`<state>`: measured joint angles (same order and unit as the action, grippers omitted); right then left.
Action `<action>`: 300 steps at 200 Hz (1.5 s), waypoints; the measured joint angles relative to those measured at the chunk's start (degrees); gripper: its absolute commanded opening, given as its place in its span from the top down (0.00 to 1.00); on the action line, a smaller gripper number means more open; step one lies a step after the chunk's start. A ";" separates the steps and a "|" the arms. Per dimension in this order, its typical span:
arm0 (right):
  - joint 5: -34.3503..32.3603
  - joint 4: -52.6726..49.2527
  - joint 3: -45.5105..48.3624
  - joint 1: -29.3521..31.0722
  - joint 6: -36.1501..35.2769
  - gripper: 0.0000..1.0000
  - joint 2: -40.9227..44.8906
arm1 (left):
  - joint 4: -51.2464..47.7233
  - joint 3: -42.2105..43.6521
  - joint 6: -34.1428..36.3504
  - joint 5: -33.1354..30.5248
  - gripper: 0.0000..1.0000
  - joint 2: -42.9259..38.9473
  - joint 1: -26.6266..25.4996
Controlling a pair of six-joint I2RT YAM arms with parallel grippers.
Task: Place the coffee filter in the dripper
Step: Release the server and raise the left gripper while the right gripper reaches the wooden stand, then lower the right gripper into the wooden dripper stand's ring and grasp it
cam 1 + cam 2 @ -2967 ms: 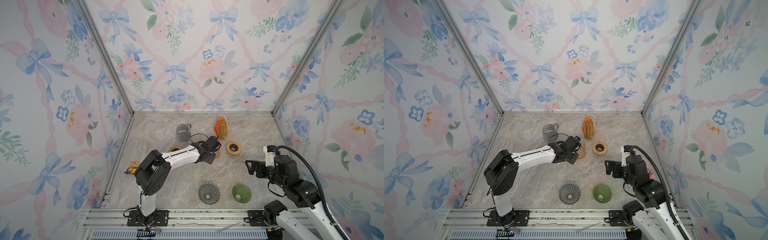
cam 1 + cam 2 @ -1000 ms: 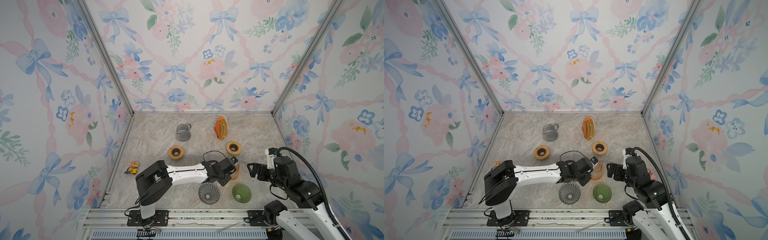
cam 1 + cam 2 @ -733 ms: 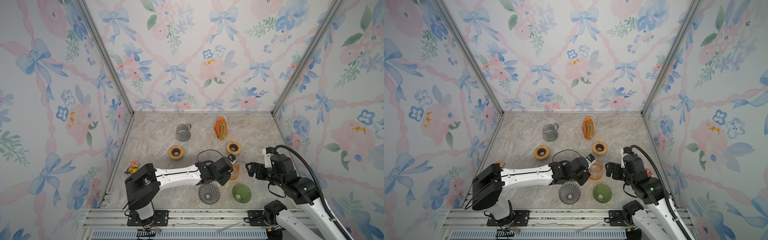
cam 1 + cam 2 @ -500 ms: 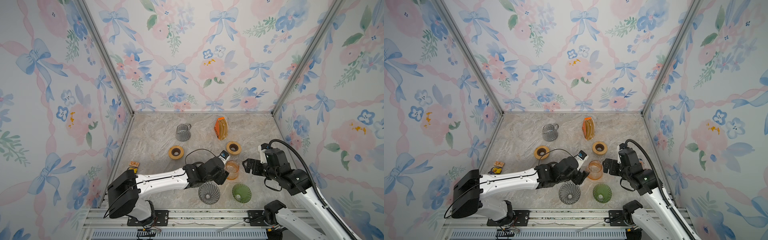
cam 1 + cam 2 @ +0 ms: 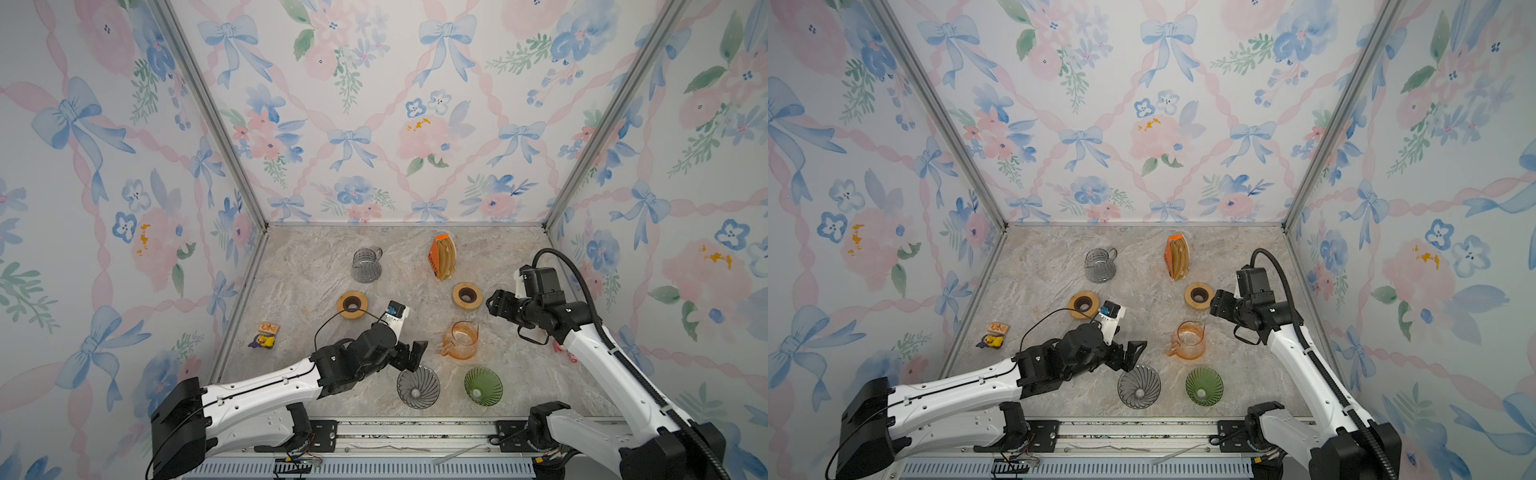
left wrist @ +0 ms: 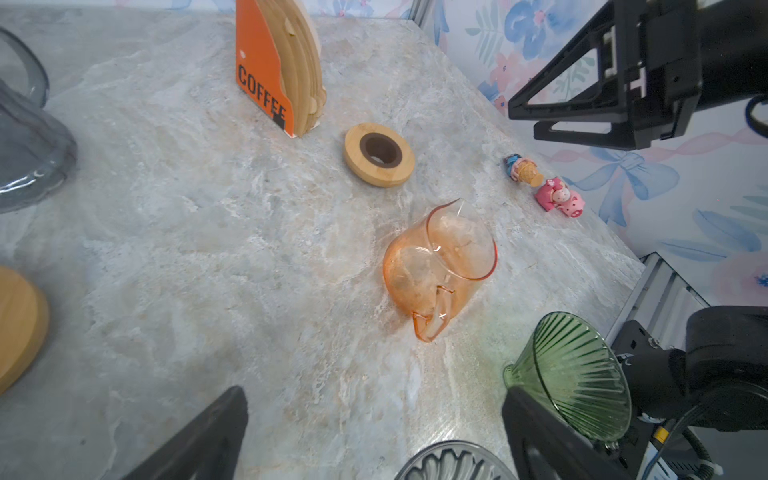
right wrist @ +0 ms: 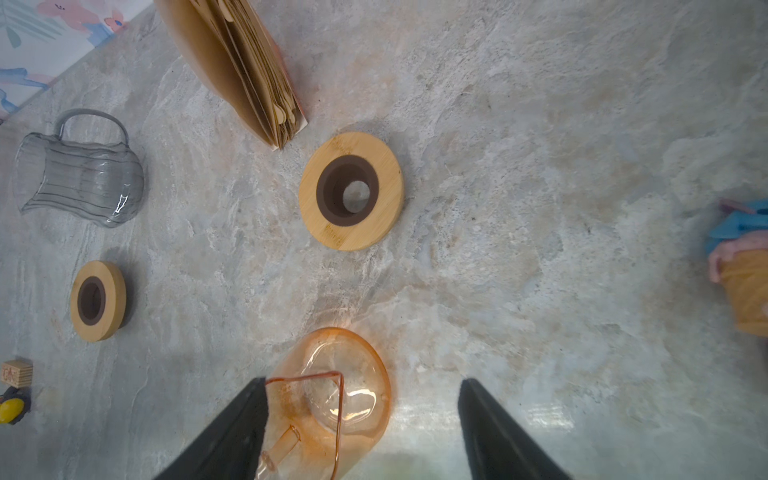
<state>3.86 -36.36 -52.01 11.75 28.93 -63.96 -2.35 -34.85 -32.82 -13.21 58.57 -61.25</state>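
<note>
Starting at the left wall, a toy duck and a small wooden block lie on the marble table. Right of them the left gripper hangs just beside the far left rim of the grey dripper; its jaws stand wide apart and hold nothing. Farther back are a grey glass pitcher and, nearer, a wooden ring. The grey dripper sits at the near edge, seen mouth-on in both top views. The coffee filters stand upright in an orange holder far back, right of centre, well apart from both drippers. A second wooden ring lies just near of the holder. An orange carafe stands between that ring and the green dripper, which sits at the near edge, right of the grey one. The right gripper hovers just right of the second ring, jaws parted and gripping nothing. A pink toy pig and a toy ice cream cone lie by the right wall.
</note>
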 measured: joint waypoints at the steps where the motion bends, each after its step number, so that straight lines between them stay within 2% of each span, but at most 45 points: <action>1: 0.04 0.02 -0.04 -0.04 0.00 0.29 -0.15 | 0.00 0.20 -0.20 0.02 0.02 -0.26 0.09; 44: 0.00 3.04 -4.63 -0.79 -0.83 0.32 -11.21 | 0.17 2.01 -2.47 0.81 0.02 -4.68 1.46; 98: -0.04 7.08 -7.02 -0.79 -0.42 0.34 -23.23 | 1.25 1.05 -3.58 5.84 0.02 0.09 1.46; 165: -1.31 9.99 -11.78 -0.79 0.35 0.40 -32.46 | 6.40 0.74 -6.56 7.34 0.02 3.34 1.46; 300: -1.86 11.21 -14.12 0.22 1.14 0.47 -39.23 | 9.57 -0.63 -6.86 7.63 0.02 4.24 1.44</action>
<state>2.00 -25.15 -66.13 11.97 30.06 -103.20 7.22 -35.48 -39.68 -5.58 62.81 -59.81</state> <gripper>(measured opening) 0.535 0.980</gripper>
